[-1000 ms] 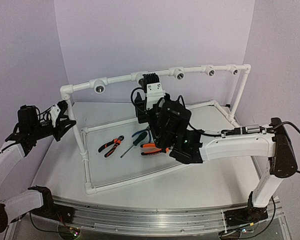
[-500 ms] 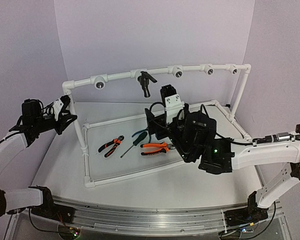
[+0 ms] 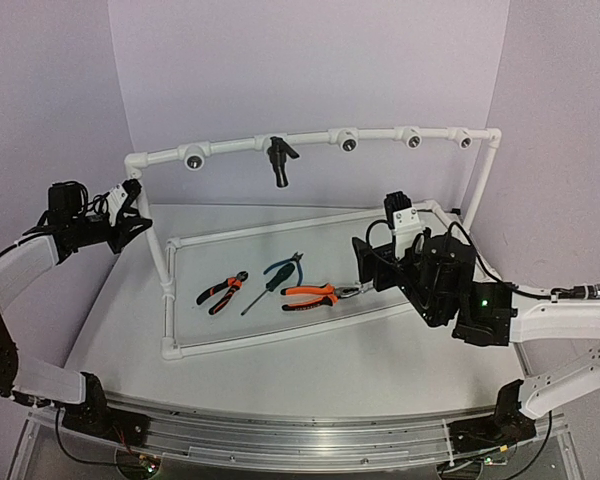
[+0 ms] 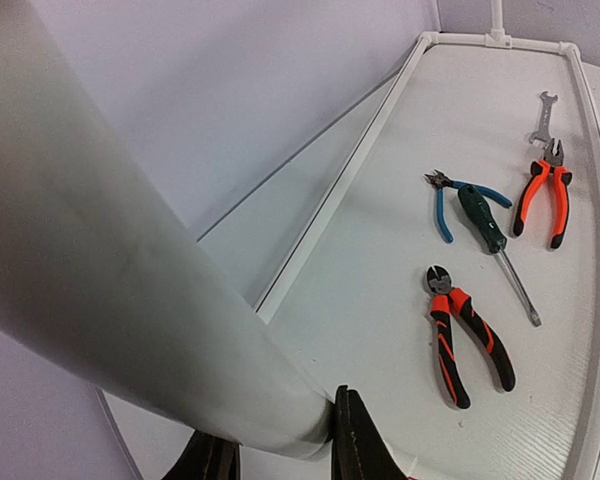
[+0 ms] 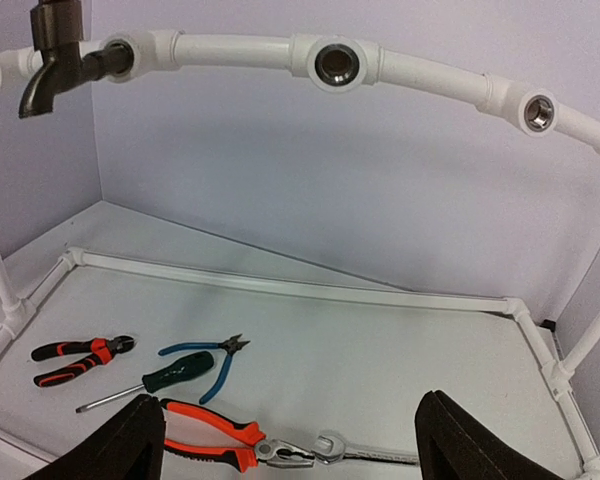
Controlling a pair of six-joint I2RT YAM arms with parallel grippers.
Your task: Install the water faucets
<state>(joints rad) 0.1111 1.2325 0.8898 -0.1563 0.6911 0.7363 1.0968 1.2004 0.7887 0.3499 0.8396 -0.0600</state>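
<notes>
The black faucet [image 3: 280, 160] hangs spout-down from a socket on the white pipe's top rail [image 3: 235, 151]; it shows at the top left of the right wrist view [image 5: 58, 55]. My left gripper [image 3: 132, 220] is shut on the pipe frame's left upright [image 3: 150, 235], with the jaws pressed on both sides of the pipe [image 4: 130, 300] in the left wrist view, gripper [image 4: 280, 450]. My right gripper [image 3: 366, 264] is open and empty, well to the right of and below the faucet, its gripper [image 5: 290, 450] spread wide over the board.
Open round sockets [image 3: 348, 143] sit along the rail. On the white board inside the frame lie orange pliers [image 3: 310, 295], small orange-and-black cutters [image 3: 222, 290], a green screwdriver [image 3: 270, 283], blue cutters [image 3: 286, 265] and a wrench [image 5: 380, 450].
My right gripper has let go of the faucet, leaving it in its socket, and has drawn back down and to the right. My left gripper stays shut on the upright.
</notes>
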